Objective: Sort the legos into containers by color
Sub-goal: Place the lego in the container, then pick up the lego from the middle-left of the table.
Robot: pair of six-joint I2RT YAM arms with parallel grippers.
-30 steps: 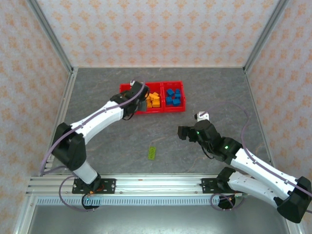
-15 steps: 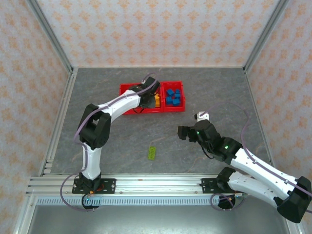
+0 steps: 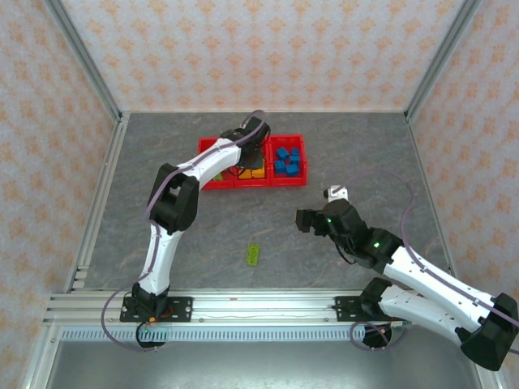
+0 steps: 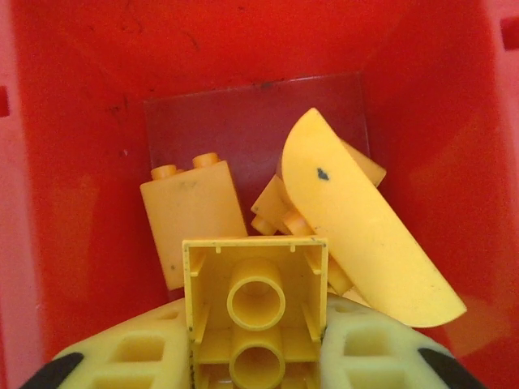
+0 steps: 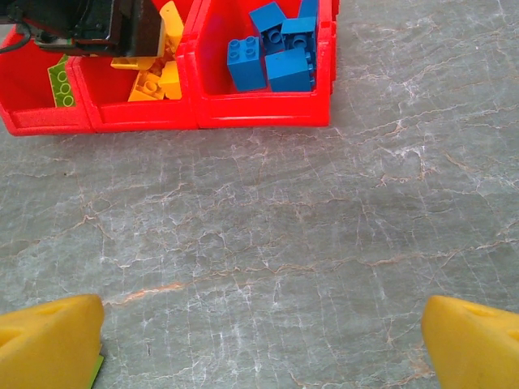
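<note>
The red tray (image 3: 217,147) lies at the back of the table with three compartments. My left gripper (image 3: 252,152) hangs over the middle one, letting go of a yellow brick (image 4: 255,304) whose hollow underside faces the camera. Its pale fingers (image 4: 130,356) are on both sides of the brick. More yellow bricks (image 4: 195,215) and a curved yellow piece (image 4: 365,235) lie below on the compartment floor. Blue bricks (image 3: 287,160) fill the right compartment, and a green brick (image 5: 61,81) lies in the left one. My right gripper (image 5: 259,348) stands open above bare table, well in front of the tray (image 5: 259,113).
A lone lime green brick (image 3: 253,254) lies on the grey table between the two arms, nearer the front. Patterned walls and metal frame posts enclose the table on three sides.
My left gripper has moved right and farther back, from the left part of the tray to over the middle compartment, and its arm has folded upward. The right arm has stayed still.
</note>
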